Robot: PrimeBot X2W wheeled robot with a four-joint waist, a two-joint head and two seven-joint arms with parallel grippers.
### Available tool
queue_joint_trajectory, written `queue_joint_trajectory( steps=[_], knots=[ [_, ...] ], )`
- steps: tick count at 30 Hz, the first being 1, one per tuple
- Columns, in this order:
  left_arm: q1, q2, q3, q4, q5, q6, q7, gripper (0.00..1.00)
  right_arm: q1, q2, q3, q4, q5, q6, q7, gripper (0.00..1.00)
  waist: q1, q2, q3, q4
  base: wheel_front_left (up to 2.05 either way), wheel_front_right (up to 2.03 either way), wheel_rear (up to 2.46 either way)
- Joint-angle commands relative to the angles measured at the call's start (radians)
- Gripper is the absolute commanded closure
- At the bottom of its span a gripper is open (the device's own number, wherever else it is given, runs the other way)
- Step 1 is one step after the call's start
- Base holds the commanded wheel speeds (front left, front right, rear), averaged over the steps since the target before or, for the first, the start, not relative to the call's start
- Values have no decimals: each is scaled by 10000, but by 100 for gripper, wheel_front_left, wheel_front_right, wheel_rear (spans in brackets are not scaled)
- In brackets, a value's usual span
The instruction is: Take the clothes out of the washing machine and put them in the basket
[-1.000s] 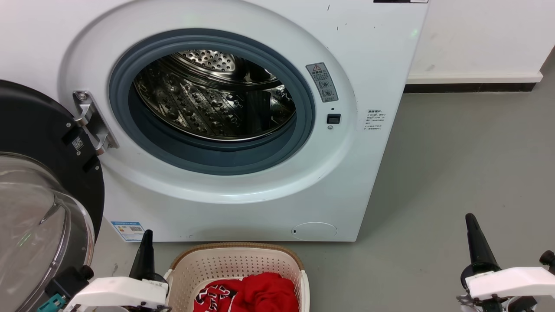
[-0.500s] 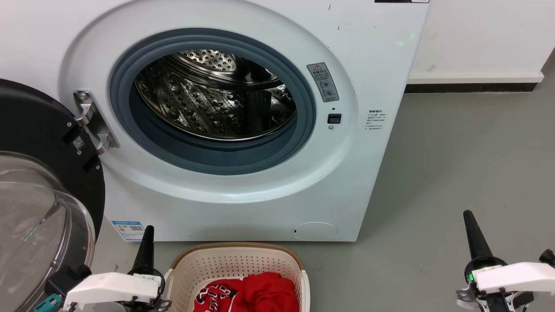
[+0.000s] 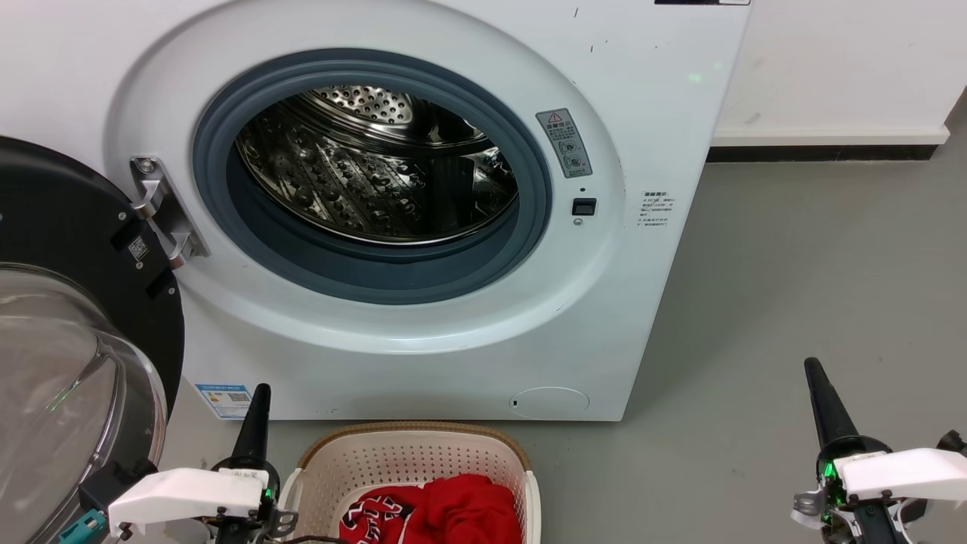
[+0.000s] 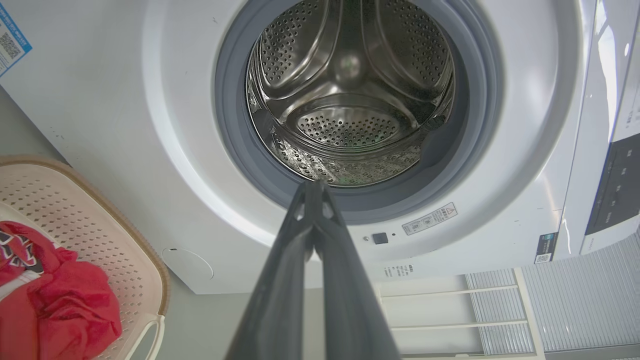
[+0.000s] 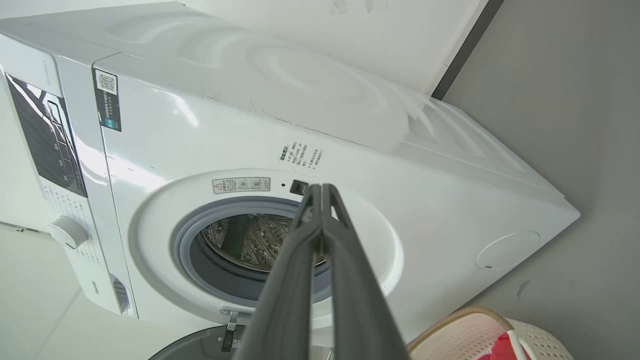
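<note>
1. The washing machine (image 3: 453,340) stands on the floor (image 3: 793,264) with its round door (image 3: 68,378) swung wide open to the left.
2. The shiny drum (image 3: 378,166) looks bare. The left wrist view looks right down into it, and I see no red cloth there.
3. The basket (image 3: 408,432) sits on the floor just in front of the machine's bottom edge. Its near end is cut off by the picture.
4. The clothes (image 3: 453,510) lie in the basket in one soft red heap. The one with black and white letters is on the left and the plain one is on the right.
5. The left pincer (image 3: 259,400) is just beside the basket's left side. Its two fingers are pressed together with nothing between them.
6. The right pincer (image 3: 816,385) is well apart from the basket, off to the right over bare floor. It is pressed together too, with nothing in it.
7. So the clothes lie to the right of the left pincer and a bit lower. The left arm is much nearer to them.
8. The heap is a lump, so I cannot tell a long way for it.
9. I think the job is done, because both red things are in the basket.
</note>
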Motion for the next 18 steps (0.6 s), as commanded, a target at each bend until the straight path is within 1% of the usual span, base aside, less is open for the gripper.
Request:
queue_joint_trajectory(
  steps=[1,18],
  knots=[
    [-223,-5,20,-34,-210,-46,69,100,-220,-46,-22,3,233,-1,60,100,-1,-1,0,2,0,0,0],
    [-439,-13,106,129,-1718,-170,432,100,-428,-38,-61,188,1765,-2,443,100,-1,-1,7,29,0,0,0]
  ],
)
